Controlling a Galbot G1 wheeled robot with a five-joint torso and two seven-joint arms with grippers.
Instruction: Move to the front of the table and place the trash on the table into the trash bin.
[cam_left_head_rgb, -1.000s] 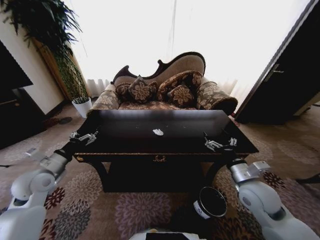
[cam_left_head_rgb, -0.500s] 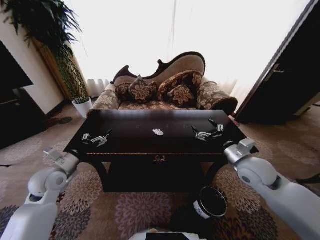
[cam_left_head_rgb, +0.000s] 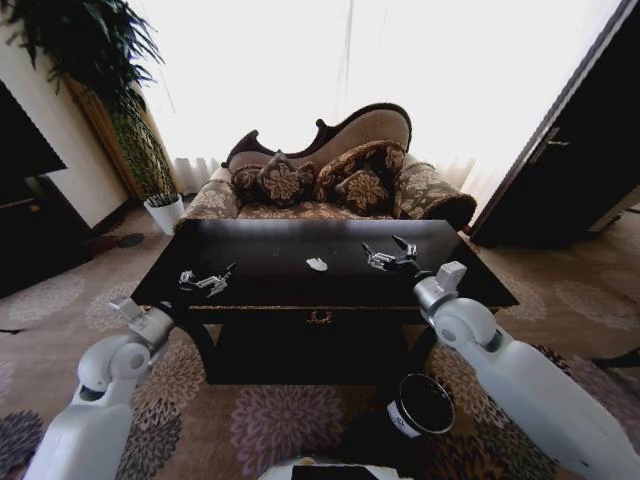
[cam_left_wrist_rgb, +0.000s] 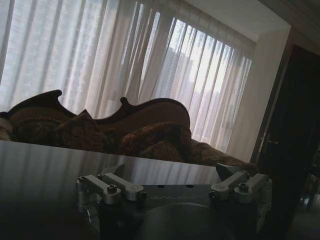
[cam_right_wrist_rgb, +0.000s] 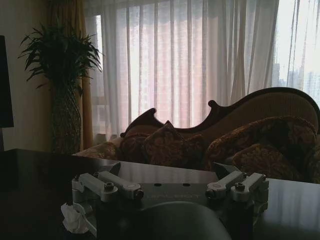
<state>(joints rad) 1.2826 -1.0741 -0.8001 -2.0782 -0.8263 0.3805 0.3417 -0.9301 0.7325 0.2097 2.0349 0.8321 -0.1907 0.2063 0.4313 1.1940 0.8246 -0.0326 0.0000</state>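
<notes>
At the far left a tall potted plant (cam_left_head_rgb: 100, 80) stands in the corner by the bright curtains. The left pincer (cam_left_head_rgb: 205, 280) hovers low over the left part of the glossy black surface (cam_left_head_rgb: 260, 285), near its front edge, with its fingers spread apart; the left wrist view shows the same pincer (cam_left_wrist_rgb: 172, 172) open above the dark top with nothing between the fingers. Near the middle of the surface lies one piece of the trash, a small white crumpled paper (cam_left_head_rgb: 316, 264), alone and touching neither pincer. Just to its right the right pincer (cam_left_head_rgb: 390, 256) reaches over the surface, fingers spread wide and empty, close to the paper but apart from it; in the right wrist view the paper (cam_right_wrist_rgb: 75, 219) sits just beside one finger of that pincer (cam_right_wrist_rgb: 167, 172). Behind the surface stands an ornate sofa (cam_left_head_rgb: 330, 175) with patterned cushions. On the flowered carpet in front of the surface, below its right half and beside the right arm, sits the small black trash bin (cam_left_head_rgb: 420, 405) with a white label, its mouth open upward.
</notes>
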